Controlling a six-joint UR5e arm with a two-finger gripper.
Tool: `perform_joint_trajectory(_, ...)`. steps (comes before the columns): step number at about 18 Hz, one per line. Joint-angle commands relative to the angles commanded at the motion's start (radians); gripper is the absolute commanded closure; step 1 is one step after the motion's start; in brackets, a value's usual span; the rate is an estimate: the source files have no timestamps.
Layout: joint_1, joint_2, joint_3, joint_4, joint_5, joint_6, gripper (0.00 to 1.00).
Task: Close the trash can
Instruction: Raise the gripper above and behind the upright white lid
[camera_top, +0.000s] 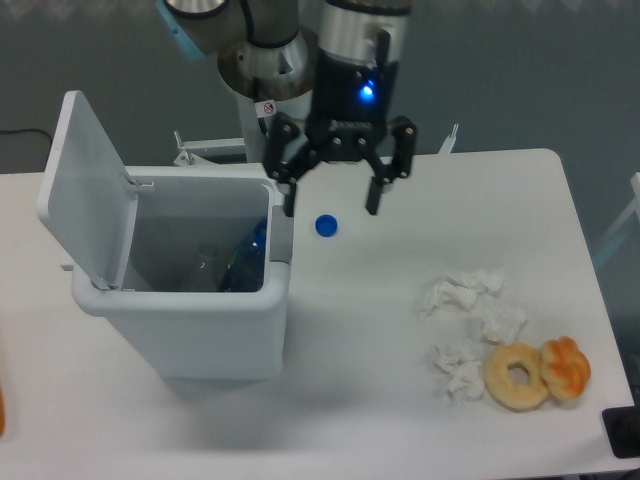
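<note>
— Where is the gripper (332, 210)?

— Above the table (400, 400), near its back edge and a little left of the middle. Its fingers (373, 196) point down and are spread wide, holding nothing. One fingertip hangs just by the bin's right rim, the other further right.

— Anything under it?

— A small blue cap (325, 226) lies on the table, between the two fingertips as seen from the camera, just right of the bin.

— And the bin?

— The bin (190, 290) stands at the left side of the table, white and boxy. The lid (85, 195) is open, standing up on the left side of the bin and leaning slightly outward. A grey tab (281, 232) sits on the right rim, facing the cap. Inside, something blue (247, 262) and something clear lie at the bottom; I cannot tell exactly what they are.

— What else is on the table?

— Crumpled white tissues (470, 330) lie toward the right edge. Just beyond them, near the front right corner, sit a ring doughnut (517, 376) and an orange pastry (566, 367), touching each other. The gripper is well apart from all of these.
</note>
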Motion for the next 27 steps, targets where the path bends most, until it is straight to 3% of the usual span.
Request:
perform_joint_trajectory(11, -0.187, 0.101, 0.000, -0.003, -0.006, -0.100, 0.00)
perform_joint_trajectory(23, -0.292, 0.100, -0.011, 0.011, 0.008, -0.086, 0.00)
perform_joint_trajectory(27, -0.322, 0.097, -0.026, 0.008, 0.058, -0.078, 0.00)
